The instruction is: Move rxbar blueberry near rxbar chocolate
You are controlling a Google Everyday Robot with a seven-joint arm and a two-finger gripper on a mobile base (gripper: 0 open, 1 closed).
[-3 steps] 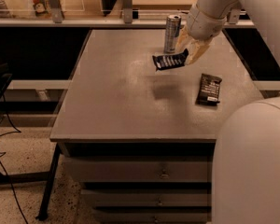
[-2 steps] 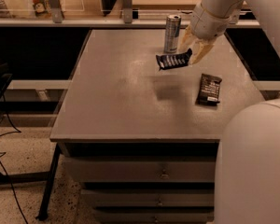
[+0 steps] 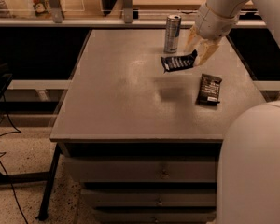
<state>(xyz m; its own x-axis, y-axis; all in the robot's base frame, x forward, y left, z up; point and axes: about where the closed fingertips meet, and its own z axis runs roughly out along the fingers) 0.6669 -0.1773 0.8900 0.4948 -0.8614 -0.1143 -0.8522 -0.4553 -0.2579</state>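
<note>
My gripper (image 3: 198, 55) is over the right back part of the table, opening to let go of the right end of the rxbar blueberry (image 3: 177, 62), a dark navy bar with white lettering lines. The bar hangs in the air above the tabletop and throws a shadow below it. The rxbar chocolate (image 3: 209, 89), in a black-brown wrapper with white text, lies flat on the table a little to the right of and in front of the blueberry bar.
A tall silver can (image 3: 172, 33) stands upright just behind and to the left of the gripper. The grey table (image 3: 116, 92) has drawers below its front edge. A shelf with bottles runs along the back. My robot body fills the lower right corner.
The gripper has carried the rxbar blueberry slightly to the right and up, closer to the rxbar chocolate. The can and the chocolate bar have not moved.
</note>
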